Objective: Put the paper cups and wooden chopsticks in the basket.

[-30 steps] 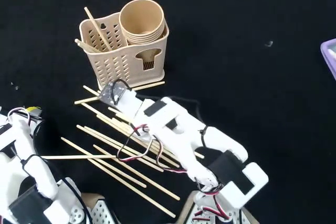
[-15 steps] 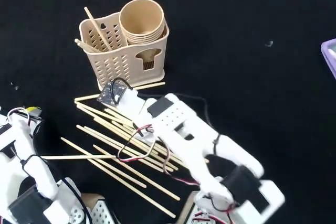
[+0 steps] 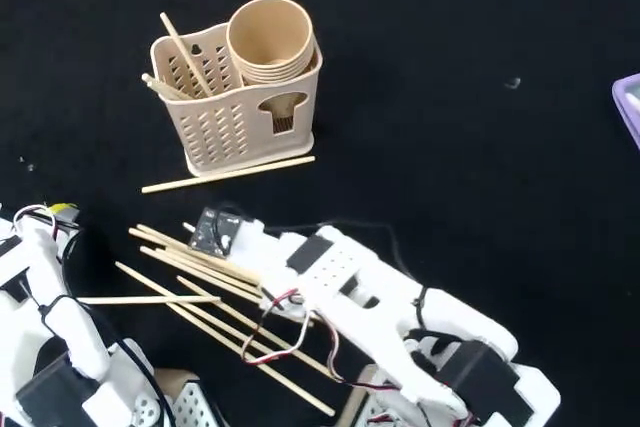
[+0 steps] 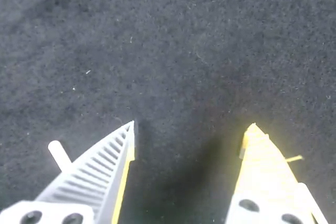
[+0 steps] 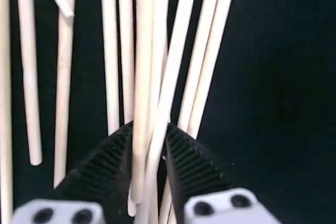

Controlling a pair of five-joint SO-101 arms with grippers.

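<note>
Bare table (image 3: 480, 197) right of the basket (image 3: 230, 119); loose chopsticks (image 3: 195, 259) across its near side.

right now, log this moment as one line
right gripper: shut on chopsticks | left gripper: open above table | basket: holds paper cups | single chopstick: lying by basket base

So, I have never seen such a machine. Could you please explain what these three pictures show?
These are two small white robot arms at a black table. One picture looks down from above; the other two come from a camera on each arm's wrist. A beige basket holds stacked paper cups and some chopsticks. More loose chopsticks lie on the table. The right gripper is shut on a bundle of chopsticks from that pile. The left gripper is open above the bare table and holds nothing.
</note>
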